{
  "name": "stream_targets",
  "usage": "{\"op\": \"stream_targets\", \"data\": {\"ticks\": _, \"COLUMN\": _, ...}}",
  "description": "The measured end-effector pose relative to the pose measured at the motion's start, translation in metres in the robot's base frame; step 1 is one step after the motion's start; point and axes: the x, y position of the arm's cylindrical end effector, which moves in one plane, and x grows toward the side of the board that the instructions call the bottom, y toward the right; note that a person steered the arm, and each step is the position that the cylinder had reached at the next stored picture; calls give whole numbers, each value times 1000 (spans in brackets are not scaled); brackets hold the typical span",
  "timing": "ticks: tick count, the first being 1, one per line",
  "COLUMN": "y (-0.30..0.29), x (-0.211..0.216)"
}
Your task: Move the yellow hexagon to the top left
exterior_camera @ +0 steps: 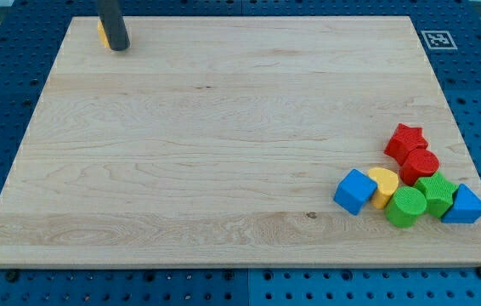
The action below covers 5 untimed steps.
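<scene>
The yellow hexagon [102, 32] sits near the top left corner of the wooden board [223, 136]; only a thin yellow-orange sliver of it shows, the rest is hidden behind my rod. My tip [119, 48] rests on the board just to the right of the hexagon, touching or nearly touching it.
A cluster of blocks lies at the bottom right: a red star [405, 140], a red cylinder [420, 165], a blue cube [355, 190], a yellow semicircle-like block [383, 184], a green cylinder [406, 206], a green block [437, 193], a blue triangle [466, 206]. A marker tag [437, 39] is at the top right corner.
</scene>
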Motion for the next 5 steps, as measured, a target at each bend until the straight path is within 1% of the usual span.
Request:
{"op": "stream_targets", "data": {"ticks": 3, "y": 0, "x": -5}}
{"op": "stream_targets", "data": {"ticks": 5, "y": 33, "x": -6}}
